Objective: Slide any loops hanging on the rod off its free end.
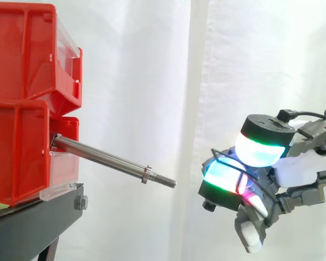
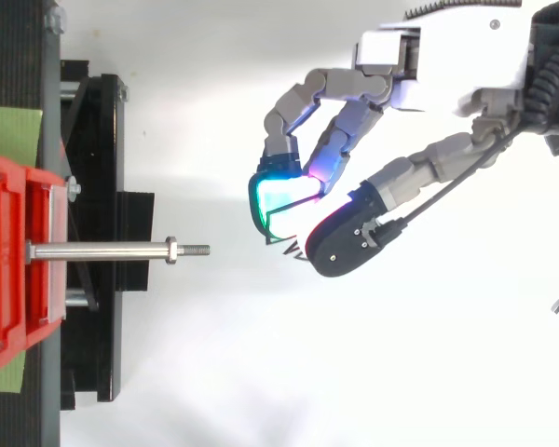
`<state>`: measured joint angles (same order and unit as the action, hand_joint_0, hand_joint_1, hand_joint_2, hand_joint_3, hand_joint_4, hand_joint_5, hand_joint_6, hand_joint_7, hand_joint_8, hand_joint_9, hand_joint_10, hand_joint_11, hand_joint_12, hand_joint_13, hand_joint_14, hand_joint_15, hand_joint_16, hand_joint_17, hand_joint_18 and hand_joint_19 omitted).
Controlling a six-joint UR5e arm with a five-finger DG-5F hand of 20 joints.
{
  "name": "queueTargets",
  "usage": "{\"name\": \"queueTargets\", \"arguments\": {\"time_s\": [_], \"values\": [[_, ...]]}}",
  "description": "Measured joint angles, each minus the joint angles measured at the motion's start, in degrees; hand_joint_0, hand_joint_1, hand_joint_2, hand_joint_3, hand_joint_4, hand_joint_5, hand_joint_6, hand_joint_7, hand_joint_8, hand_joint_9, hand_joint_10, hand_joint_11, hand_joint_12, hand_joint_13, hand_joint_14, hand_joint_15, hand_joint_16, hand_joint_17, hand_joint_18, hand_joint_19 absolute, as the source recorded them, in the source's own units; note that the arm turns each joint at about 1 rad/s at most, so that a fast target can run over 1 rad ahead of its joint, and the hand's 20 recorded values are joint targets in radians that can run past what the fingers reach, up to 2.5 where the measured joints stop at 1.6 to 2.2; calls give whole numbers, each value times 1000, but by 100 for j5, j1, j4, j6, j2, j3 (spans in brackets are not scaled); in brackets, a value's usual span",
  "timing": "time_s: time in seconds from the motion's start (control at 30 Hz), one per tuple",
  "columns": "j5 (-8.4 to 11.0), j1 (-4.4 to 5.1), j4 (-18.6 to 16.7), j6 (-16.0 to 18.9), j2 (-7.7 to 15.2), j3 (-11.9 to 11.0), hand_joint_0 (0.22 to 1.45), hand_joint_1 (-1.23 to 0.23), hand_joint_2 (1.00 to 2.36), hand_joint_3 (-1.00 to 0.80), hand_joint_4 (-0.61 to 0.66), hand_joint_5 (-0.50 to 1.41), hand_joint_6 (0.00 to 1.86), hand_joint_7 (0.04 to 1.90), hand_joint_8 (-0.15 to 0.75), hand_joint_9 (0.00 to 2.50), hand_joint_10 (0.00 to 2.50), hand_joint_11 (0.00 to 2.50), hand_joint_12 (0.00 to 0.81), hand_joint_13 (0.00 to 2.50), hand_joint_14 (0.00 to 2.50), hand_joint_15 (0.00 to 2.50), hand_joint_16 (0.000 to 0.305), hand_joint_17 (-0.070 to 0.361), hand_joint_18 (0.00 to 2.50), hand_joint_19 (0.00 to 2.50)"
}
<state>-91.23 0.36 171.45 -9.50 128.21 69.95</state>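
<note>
A bare steel rod (image 1: 106, 156) (image 2: 98, 250) sticks out of the lower red bin (image 1: 16, 152), sloping down to a threaded free end (image 1: 166, 181) past a small collar (image 2: 170, 250). Nothing hangs on the rod. My hand (image 1: 296, 166) (image 2: 456, 65) is right of the free end, a short gap away and roughly level with it. Its fingers are curled, and the glowing pads pinch a thin black loop (image 1: 224, 155) (image 2: 293, 248) that arcs over the cyan pad (image 2: 284, 196). The loop is off the rod and apart from it.
Two red bins (image 1: 22, 60) are stacked on a black stand (image 1: 32, 223) (image 2: 93, 186) at the left. A green sheet (image 2: 9, 130) lies under the bins. A white curtain hangs behind, with open space between the rod's tip and my hand.
</note>
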Motion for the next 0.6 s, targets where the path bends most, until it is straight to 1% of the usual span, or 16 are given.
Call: {"name": "queueTargets", "arguments": {"time_s": [0.1,0.13,0.17,0.23,0.47,0.6], "values": [[0,-6,18,0,1,-31,615,-670,1000,-500,174,-160,892,970,274,1048,16,489,352,910,18,424,56,126,720,516],[0,-7,41,0,1,-50,603,-620,1000,-500,173,-157,889,980,276,1052,16,491,353,912,19,422,56,126,720,511],[0,-7,68,0,1,-66,603,-620,1000,-500,173,-157,889,980,276,1052,16,491,353,912,19,422,56,126,720,511],[-2,-8,149,-1,1,-99,587,-550,1000,-500,174,-153,884,974,278,1063,18,494,358,917,18,428,57,128,722,517],[-8,-10,267,-1,2,-136,598,-533,1006,-442,163,-146,877,1008,280,1070,18,487,360,917,18,422,57,127,716,524],[-6,-11,273,-1,2,-137,607,-595,1017,-324,159,-140,882,1049,286,1073,17,500,362,914,20,425,57,127,712,523]]}}
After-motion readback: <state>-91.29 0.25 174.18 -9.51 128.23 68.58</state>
